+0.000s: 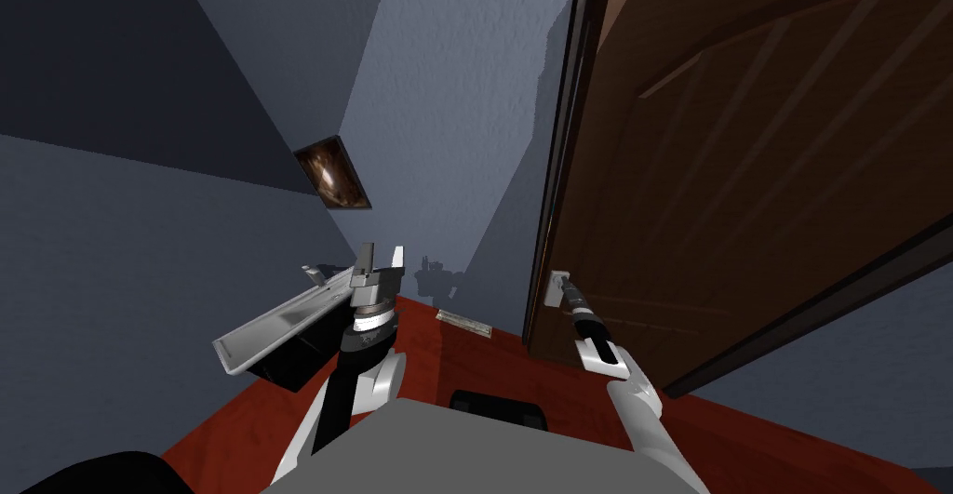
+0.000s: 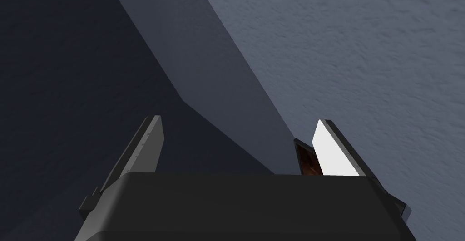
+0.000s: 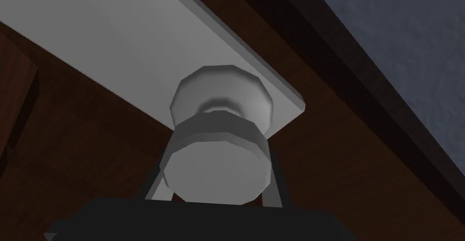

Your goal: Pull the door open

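Now | R claw (image 3: 214,186) clamped on grey knob (image 3: 218,156) of brown door (image 1: 744,191) | L claw (image 2: 240,147) apart, raised

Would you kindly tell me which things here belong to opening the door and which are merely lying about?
For the job: door, knob, plate behind it, right end effector shut on the knob.
Lying about: picture on the wall, white basin, metal strip on the floor, left end effector, open and raised.
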You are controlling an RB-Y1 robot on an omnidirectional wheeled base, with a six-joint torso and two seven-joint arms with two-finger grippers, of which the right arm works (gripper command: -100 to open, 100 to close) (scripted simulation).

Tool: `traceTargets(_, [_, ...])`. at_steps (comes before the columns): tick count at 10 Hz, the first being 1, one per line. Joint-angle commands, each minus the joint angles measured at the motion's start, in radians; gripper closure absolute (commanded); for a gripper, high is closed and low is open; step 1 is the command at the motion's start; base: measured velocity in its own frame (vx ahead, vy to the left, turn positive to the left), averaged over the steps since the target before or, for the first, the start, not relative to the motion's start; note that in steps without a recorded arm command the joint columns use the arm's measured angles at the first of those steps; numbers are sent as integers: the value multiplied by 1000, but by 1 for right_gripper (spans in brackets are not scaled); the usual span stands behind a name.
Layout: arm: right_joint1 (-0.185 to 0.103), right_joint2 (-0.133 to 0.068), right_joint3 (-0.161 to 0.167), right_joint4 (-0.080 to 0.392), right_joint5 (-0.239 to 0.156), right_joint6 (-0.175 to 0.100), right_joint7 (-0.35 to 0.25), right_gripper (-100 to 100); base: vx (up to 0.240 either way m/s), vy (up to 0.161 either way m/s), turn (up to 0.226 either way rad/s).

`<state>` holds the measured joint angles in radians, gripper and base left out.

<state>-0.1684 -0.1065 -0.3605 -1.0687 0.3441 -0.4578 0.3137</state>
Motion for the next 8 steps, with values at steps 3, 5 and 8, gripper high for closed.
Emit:
traceTargets(3, [8, -8, 49, -21, -98, -3, -94, 100, -60, -29, 66])
traceTargets(5, [13, -11, 66, -28, -157, 0, -145, 100, -56, -37, 33])
traceTargets(8, [19, -15, 84, -35, -220, 2, -195, 100, -46, -29, 46])
